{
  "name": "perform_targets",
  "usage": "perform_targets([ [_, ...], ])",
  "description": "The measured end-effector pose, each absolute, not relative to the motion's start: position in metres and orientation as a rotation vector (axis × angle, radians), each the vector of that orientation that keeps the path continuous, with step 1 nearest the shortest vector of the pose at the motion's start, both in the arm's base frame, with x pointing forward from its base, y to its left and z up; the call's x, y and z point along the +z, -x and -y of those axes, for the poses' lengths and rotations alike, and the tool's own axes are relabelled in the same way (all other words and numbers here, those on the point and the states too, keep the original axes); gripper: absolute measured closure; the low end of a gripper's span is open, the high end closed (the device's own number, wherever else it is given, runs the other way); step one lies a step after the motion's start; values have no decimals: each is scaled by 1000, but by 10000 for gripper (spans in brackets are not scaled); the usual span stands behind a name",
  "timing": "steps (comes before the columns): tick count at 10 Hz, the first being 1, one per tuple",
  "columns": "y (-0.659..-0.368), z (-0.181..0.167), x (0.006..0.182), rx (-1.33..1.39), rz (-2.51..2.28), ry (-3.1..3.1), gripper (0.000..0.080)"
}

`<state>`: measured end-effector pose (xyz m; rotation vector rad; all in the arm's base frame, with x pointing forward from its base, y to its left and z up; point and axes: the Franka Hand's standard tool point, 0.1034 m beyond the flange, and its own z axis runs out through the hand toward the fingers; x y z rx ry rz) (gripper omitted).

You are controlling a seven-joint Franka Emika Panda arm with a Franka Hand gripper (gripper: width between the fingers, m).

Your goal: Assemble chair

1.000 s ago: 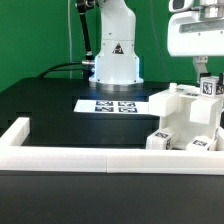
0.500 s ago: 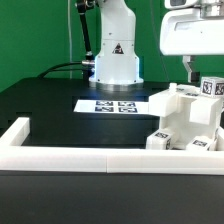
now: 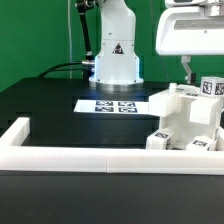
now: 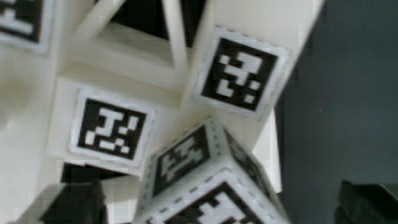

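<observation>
The chair (image 3: pixel 186 116) is a chunky white block structure at the exterior view's right, with an upright bar (image 3: pixel 210 87) whose top carries a tag. My gripper (image 3: pixel 199 72) hangs just above that bar, open, with one dark finger (image 3: pixel 186 68) standing clear beside it. In the wrist view several tagged white faces of the chair (image 4: pixel 116 130) fill the frame. A tagged corner (image 4: pixel 222 195) lies between the spread fingers (image 4: pixel 80 205), and the gripper (image 4: pixel 222 208) touches nothing.
More tagged white pieces (image 3: pixel 165 138) lie in front of the chair. The marker board (image 3: pixel 113 104) lies flat mid-table, before the robot base (image 3: pixel 115 55). A long low white border rail (image 3: pixel 60 153) runs along the front, turning at its left corner (image 3: pixel 15 130).
The jaws have gone from shut on the upright tagged bar to wide open, letting it go. The hand has turned in place.
</observation>
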<state>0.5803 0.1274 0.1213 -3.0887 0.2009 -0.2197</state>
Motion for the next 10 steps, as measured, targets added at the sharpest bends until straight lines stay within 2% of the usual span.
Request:
perform_targets([
  [5, -580, -125, 121, -226, 269, 3114, 150],
  [7, -581, -124, 121, -226, 315, 3113, 408],
  [8, -581, -124, 121, -226, 308, 3113, 408],
  [9, -581, -124, 121, -226, 273, 3114, 517],
  [10, -581, -124, 121, -226, 269, 3114, 517],
])
